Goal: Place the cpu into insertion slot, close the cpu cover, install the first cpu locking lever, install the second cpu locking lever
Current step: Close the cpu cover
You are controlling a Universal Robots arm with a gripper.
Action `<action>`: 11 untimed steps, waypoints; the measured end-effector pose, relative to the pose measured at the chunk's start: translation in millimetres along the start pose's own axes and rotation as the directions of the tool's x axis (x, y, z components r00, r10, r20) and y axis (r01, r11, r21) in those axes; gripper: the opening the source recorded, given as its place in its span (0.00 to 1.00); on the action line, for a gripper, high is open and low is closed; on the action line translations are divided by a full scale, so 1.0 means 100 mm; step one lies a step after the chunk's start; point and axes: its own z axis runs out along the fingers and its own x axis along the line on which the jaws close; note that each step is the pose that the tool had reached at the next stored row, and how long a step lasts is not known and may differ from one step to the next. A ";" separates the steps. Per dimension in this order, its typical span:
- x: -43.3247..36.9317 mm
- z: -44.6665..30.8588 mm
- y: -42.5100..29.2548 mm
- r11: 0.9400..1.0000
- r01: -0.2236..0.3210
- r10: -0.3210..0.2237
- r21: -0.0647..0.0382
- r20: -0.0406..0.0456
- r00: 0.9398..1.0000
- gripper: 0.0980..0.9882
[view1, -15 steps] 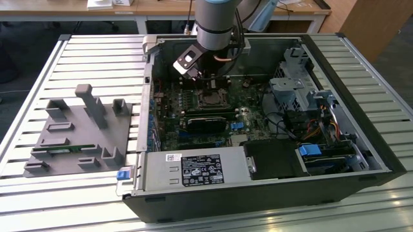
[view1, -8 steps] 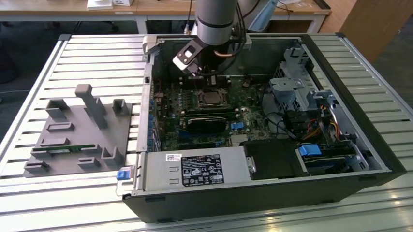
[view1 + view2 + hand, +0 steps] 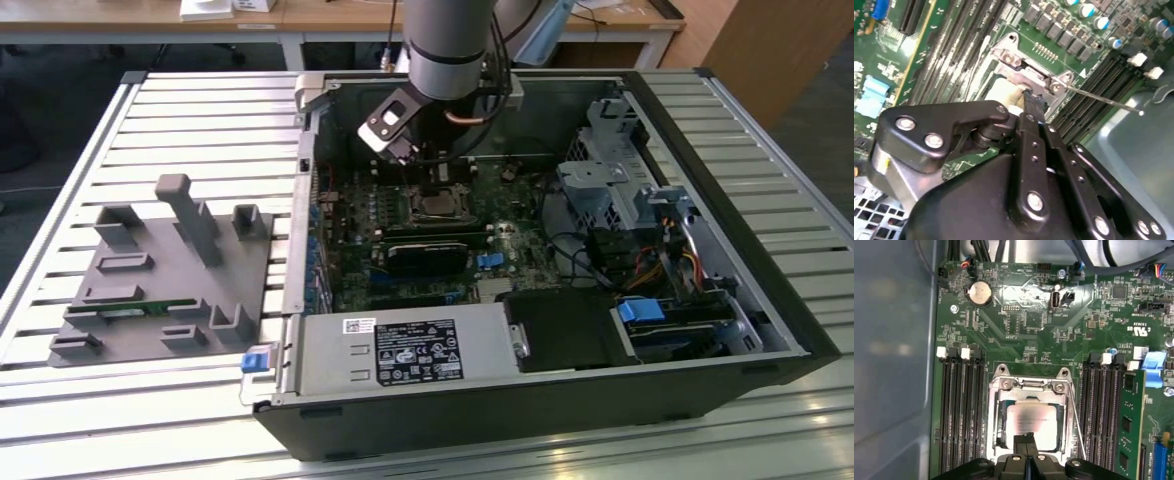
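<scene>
Claw (image 3: 1026,444) pinched narrow, tips seemingly on the cpu (image 3: 1031,417) under the cpu cover (image 3: 995,412); power supply (image 3: 331,355) bears a printed label (image 3: 416,355).

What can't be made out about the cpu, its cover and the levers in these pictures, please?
First wrist view: the claw covers one edge of the cpu and cpu cover, so seating there is unreadable; the end of the locking lever runs behind the claw.
Second wrist view: the claw hides most of the cpu.
Exterior view: the insertion slot is too small to judge cover or levers.
</scene>
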 end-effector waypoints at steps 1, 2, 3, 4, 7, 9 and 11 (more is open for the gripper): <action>-0.001 0.000 0.011 1.000 0.000 0.000 0.000 0.000 1.000 0.01; -0.002 -0.001 0.024 1.000 0.000 0.000 0.000 0.000 1.000 0.01; -0.003 -0.001 0.039 1.000 0.000 0.000 0.000 0.000 1.000 0.01; -0.003 -0.002 0.054 1.000 0.000 0.000 0.000 0.000 1.000 0.01; -0.005 -0.002 0.099 1.000 0.000 0.000 0.000 0.000 1.000 0.01; -0.005 -0.003 0.124 1.000 0.000 0.000 0.000 0.000 1.000 0.01; -0.006 -0.003 0.146 1.000 0.000 0.000 0.000 0.000 1.000 0.01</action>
